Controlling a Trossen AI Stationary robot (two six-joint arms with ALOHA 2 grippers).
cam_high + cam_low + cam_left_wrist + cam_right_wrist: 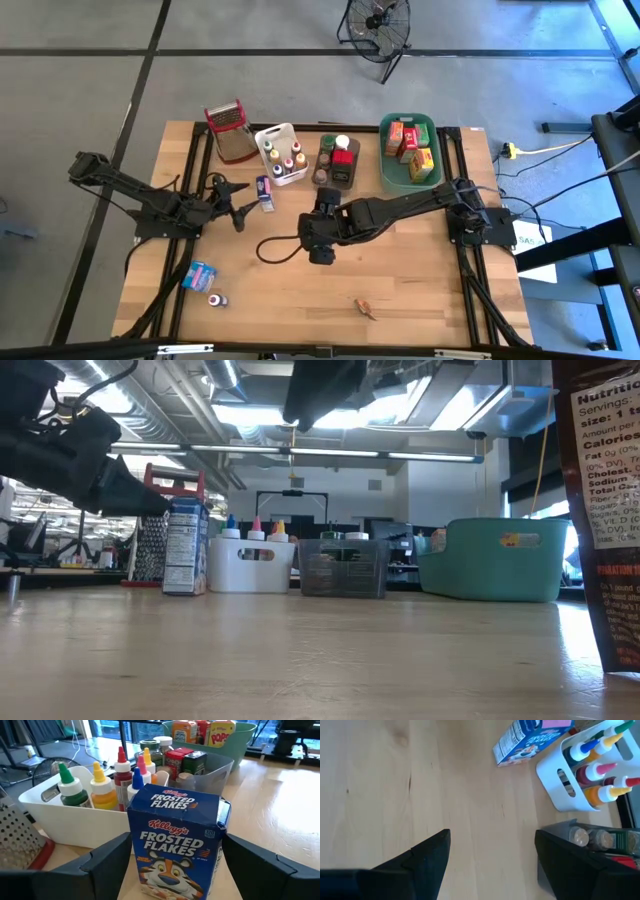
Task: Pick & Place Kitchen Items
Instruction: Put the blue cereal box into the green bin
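Left wrist view puts us closest to the action: our left gripper (175,865) stands with its fingers spread wide on either side of the Frosted Flakes box (176,845), which sits upright on the table (420,270) between them, not yet pinched. We judge this to be the approach step of a pick, with the box still to be grasped. Just behind it sits the white tub (55,817) of coloured-cap squeeze bottles (102,787), then the dark bin (212,767) of jars and tins, and farthest off the green tub (247,740) holding small red, orange and yellow boxes (412,150). From overhead, our right gripper (322,248) hovers over bare wood near the table's middle, fingers apart and holding nothing (its wrist camera shows only tabletop between them). Nearer the front edge lie a small blue packet (200,275), a tiny bottle (216,300) and an orange scrap (366,307), all unsorted. Next, we reckon, the left fingers must close squarely on the box's narrow sides, then lift cleanly so it does not tip against the white tub; the green tub looks the likely home for boxes.
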